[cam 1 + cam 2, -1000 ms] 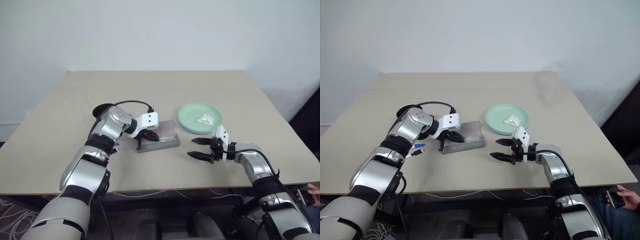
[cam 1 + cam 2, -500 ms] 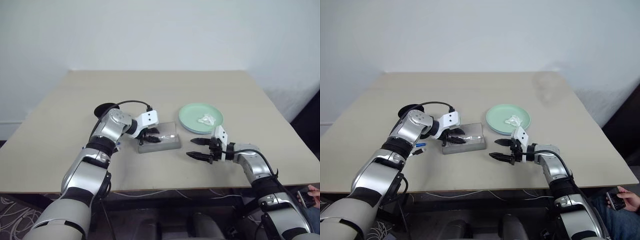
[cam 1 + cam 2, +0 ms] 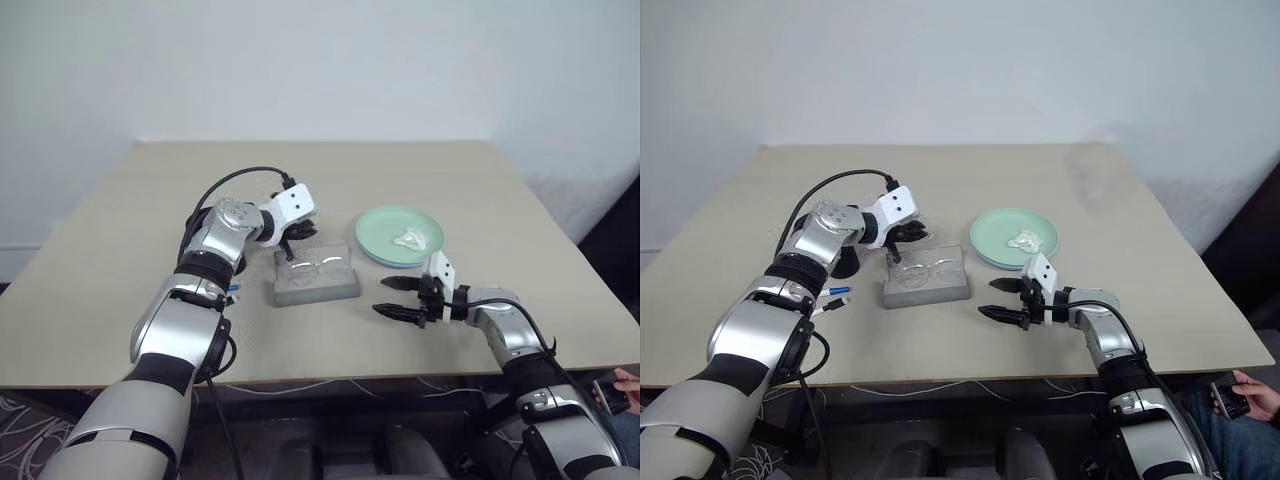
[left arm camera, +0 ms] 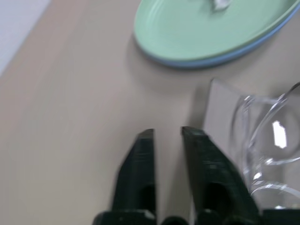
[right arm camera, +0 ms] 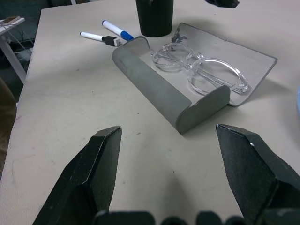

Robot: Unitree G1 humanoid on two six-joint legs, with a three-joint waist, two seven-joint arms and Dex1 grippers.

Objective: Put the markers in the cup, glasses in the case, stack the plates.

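The left gripper [image 3: 902,236] has its two black fingers drawn together on nothing, hovering over the far edge of the grey case [image 3: 926,277], in which the clear glasses [image 5: 199,71] lie. The right gripper [image 3: 1004,299], fingers spread wide and empty, sits at about 3 o'clock from the case. From the case, the stacked plates [image 3: 1014,237] lie at 2 o'clock, the black cup [image 5: 154,17] and two markers [image 5: 108,34] at 9 o'clock.

head: 2 eyes, forward-down, far | wrists: close, along claws | shared: case [image 5: 187,101], plates [image 4: 206,33]
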